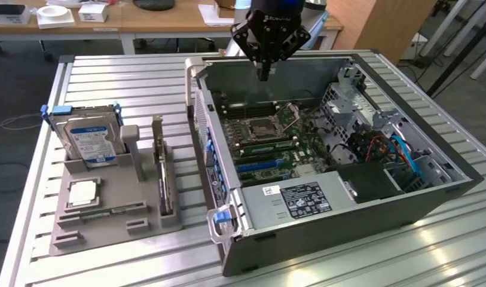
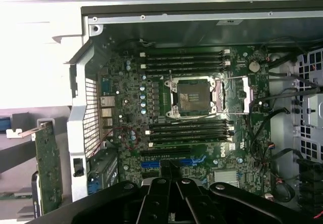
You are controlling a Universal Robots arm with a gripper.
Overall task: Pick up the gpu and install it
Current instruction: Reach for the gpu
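Note:
The gpu [image 1: 161, 174] is a thin dark card standing on edge in a slot of the grey holder [image 1: 115, 224], at the exterior view's left of the open computer case [image 1: 347, 197]. In the wrist view the gpu [image 2: 49, 169] shows a green board side and a metal bracket, outside the case wall. My gripper [image 1: 263, 75] hangs above the far part of the case, well away from the card, shut with nothing between its fingers. Seen from the wrist, the gripper [image 2: 169, 169] points down at the motherboard [image 2: 126, 98] near the blue slots [image 2: 151, 164].
A silver hard drive [image 1: 89, 139] with a blue-white label stands in the holder's back, and a processor chip [image 1: 82, 192] lies flat in front. Inside the case are the processor socket [image 2: 194, 97], memory slots [image 2: 184, 61], cables [image 1: 398, 152] and a power supply [image 1: 302, 200]. A desk [image 1: 147, 21] stands behind.

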